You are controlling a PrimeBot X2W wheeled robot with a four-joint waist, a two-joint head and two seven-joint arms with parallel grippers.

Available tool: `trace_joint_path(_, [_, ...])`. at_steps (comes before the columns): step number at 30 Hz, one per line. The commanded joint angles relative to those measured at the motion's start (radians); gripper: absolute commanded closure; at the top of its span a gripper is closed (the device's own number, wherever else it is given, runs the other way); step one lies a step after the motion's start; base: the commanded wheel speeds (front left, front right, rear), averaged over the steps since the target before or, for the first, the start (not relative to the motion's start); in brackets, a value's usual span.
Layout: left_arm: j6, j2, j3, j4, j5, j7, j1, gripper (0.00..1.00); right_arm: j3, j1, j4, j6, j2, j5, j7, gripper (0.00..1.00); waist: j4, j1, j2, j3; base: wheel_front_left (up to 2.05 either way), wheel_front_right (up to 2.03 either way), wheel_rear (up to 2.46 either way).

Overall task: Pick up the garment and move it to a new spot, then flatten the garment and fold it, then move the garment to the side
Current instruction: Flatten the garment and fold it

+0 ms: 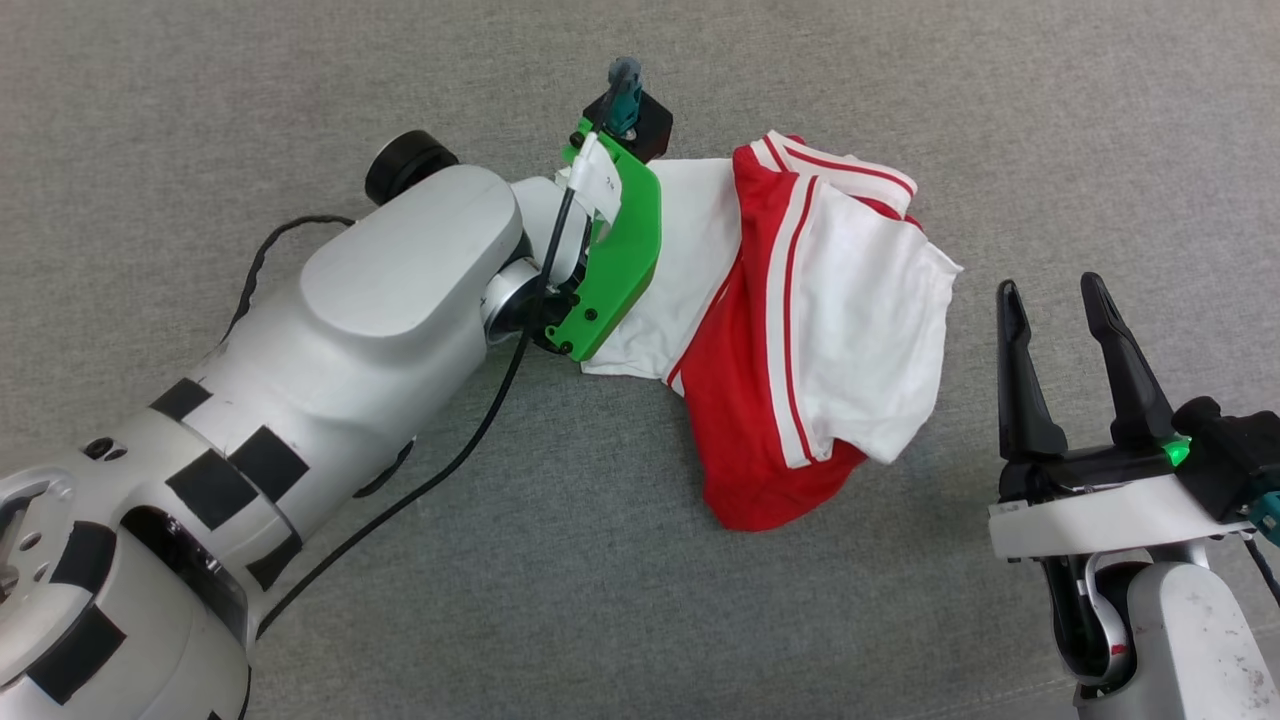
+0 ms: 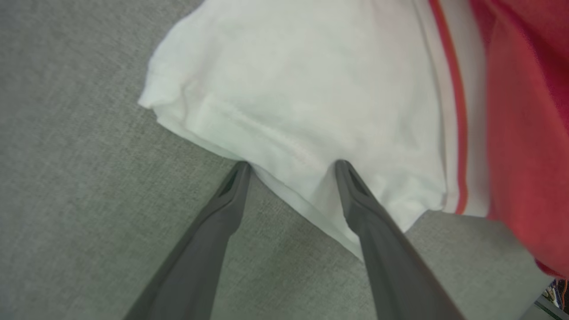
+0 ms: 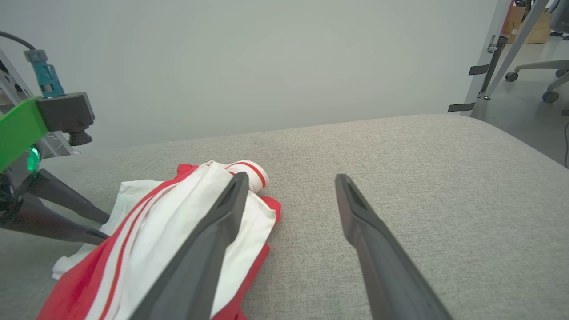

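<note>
The garment (image 1: 800, 330), red with white sleeves and red-and-white stripe trim, lies crumpled in the middle of the grey padded surface (image 1: 640, 600). My left arm reaches in from the lower left, and its green wrist bracket (image 1: 620, 250) hangs over the garment's left white sleeve. In the left wrist view my left gripper (image 2: 292, 164) is open, its fingertips (image 2: 346, 178) touching the edge of the white sleeve (image 2: 302, 89). Nothing is gripped. My right gripper (image 1: 1050, 287) stands open just right of the garment, apart from it. The right wrist view has the garment (image 3: 146, 249) to the left of my right gripper (image 3: 292, 176).
A black cable (image 1: 470, 440) trails along the left arm. In the right wrist view a pale wall (image 3: 266, 66) rises behind the surface. The surface's right edge (image 3: 524, 146) rounds off toward a floor with metal legs (image 3: 489, 58) and a chair base (image 3: 538, 75).
</note>
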Motion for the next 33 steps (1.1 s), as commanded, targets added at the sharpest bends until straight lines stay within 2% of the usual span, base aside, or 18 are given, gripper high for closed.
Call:
trace_joint_path(1, [-0.003, 0.005, -0.027, 0.012, 0.009, 0.021, 0.006, 0.00, 0.003, -0.022, -0.001, -0.001, -0.001, 0.010, -0.005, 0.00, -0.021, -0.0001, 0.0062, 0.024, 0.00, 0.00, 0.00])
trace_joint_path(7, [-0.003, 0.029, -0.057, -0.026, 0.045, 0.062, 0.037, 0.00, 0.003, -0.030, 0.004, -0.001, -0.001, 0.012, -0.005, 0.00, -0.024, -0.0001, 0.0062, 0.029, 0.00, 0.00, 0.00])
trace_joint_path(8, [-0.003, 0.033, -0.058, -0.034, 0.051, 0.064, 0.040, 0.34, 0.002, -0.031, 0.004, -0.001, -0.001, 0.011, -0.005, 0.00, -0.022, -0.0001, 0.0062, 0.028, 0.00, 0.00, 0.00])
trace_joint_path(9, [-0.003, 0.037, -0.059, -0.041, 0.057, 0.058, 0.042, 0.91, 0.002, -0.031, 0.005, -0.001, -0.001, 0.010, -0.005, 0.00, -0.019, -0.0001, 0.0062, 0.026, 0.00, 0.00, 0.00])
trace_joint_path(10, [-0.003, 0.039, -0.060, -0.046, 0.060, 0.051, 0.043, 1.00, 0.000, -0.031, 0.006, -0.001, -0.001, 0.008, -0.005, 0.00, -0.014, -0.0001, 0.0062, 0.023, 0.00, 0.00, 0.00])
trace_joint_path(18, [-0.003, 0.052, -0.061, -0.089, 0.099, -0.093, 0.017, 1.00, -0.003, -0.015, 0.010, -0.001, -0.001, -0.017, -0.005, 0.00, 0.045, -0.0001, 0.0062, -0.042, 0.00, 0.00, 0.00])
trace_joint_path(19, [-0.003, 0.070, -0.060, -0.086, 0.067, -0.177, 0.015, 1.00, -0.008, 0.002, 0.013, -0.001, -0.001, -0.025, -0.005, 0.00, 0.076, -0.0001, 0.0062, -0.083, 0.00, 0.00, 0.00])
trace_joint_path(22, [-0.003, 0.100, -0.060, -0.093, 0.042, -0.245, 0.022, 1.00, -0.014, 0.020, 0.016, -0.001, -0.001, -0.030, -0.005, 0.00, 0.104, -0.0001, 0.0062, -0.116, 0.00, 0.00, 0.00])
trace_joint_path(23, [-0.003, 0.139, -0.056, -0.101, 0.006, -0.304, 0.035, 1.00, -0.021, 0.037, 0.019, -0.001, -0.001, -0.036, -0.005, 0.00, 0.132, -0.0001, 0.0062, -0.142, 0.00, 0.00, 0.00])
trace_joint_path(33, [-0.002, 0.262, -0.051, -0.048, -0.052, -0.385, 0.131, 1.00, -0.027, 0.062, 0.018, -0.001, -0.001, -0.053, -0.005, 0.00, 0.180, -0.0001, 0.0062, -0.160, 0.00, 0.00, 0.00])
